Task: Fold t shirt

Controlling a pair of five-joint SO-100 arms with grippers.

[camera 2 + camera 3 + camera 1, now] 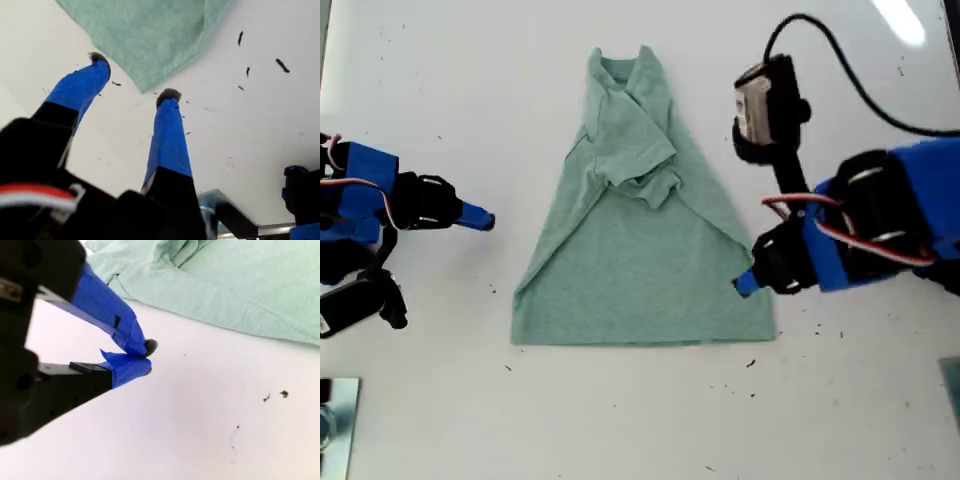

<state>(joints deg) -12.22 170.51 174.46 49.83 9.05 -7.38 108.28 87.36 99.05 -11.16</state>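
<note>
Green t shirt (645, 260) lay on desk (840, 420), first wrist view alone showed my first end effector (134, 75) spread wide and empty at its hem corner, second wrist view alone showed my second end effector (146, 358) pinched closed, empty, beside its edge.

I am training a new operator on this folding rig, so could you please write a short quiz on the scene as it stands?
1. True or false: my second gripper is clamped on the t shirt.
2. Which part of the t shirt lies nearest my first gripper? A. the collar; B. a hem corner; C. a sleeve.
3. Fill in: the jaws of my first gripper stand ____.

Key: 1. False: it is shut on nothing, over bare table, apart from the cloth. 2. B. 3. open.
</note>
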